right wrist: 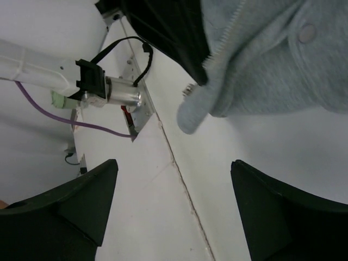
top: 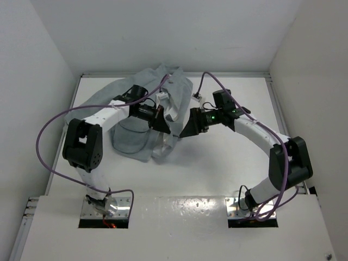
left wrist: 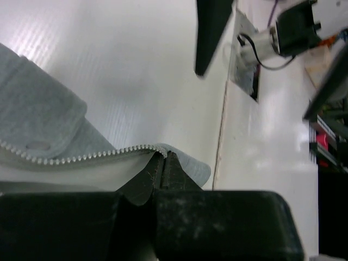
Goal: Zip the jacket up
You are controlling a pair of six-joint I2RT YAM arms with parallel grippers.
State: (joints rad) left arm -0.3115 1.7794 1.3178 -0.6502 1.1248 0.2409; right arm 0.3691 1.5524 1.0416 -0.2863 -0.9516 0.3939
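Note:
The light grey jacket (top: 163,92) lies bunched on the white table at the back centre, with its lower front lifted. My left gripper (top: 161,124) is shut on the jacket's front edge at the end of the white zipper teeth (left wrist: 81,157). The left wrist view shows its fingertips (left wrist: 169,168) pinched together on the grey hem (left wrist: 196,166). My right gripper (top: 186,129) is open and empty just right of that held edge, not touching the cloth. In the right wrist view its gripper (right wrist: 174,201) stands wide apart below the jacket corner (right wrist: 272,65) and the left gripper's finger (right wrist: 168,32).
White walls enclose the table (top: 217,163) on the left, back and right. A seam (right wrist: 179,174) divides the table from the near panel that bears the arm bases (top: 106,206). Purple cables (top: 46,141) loop beside each arm.

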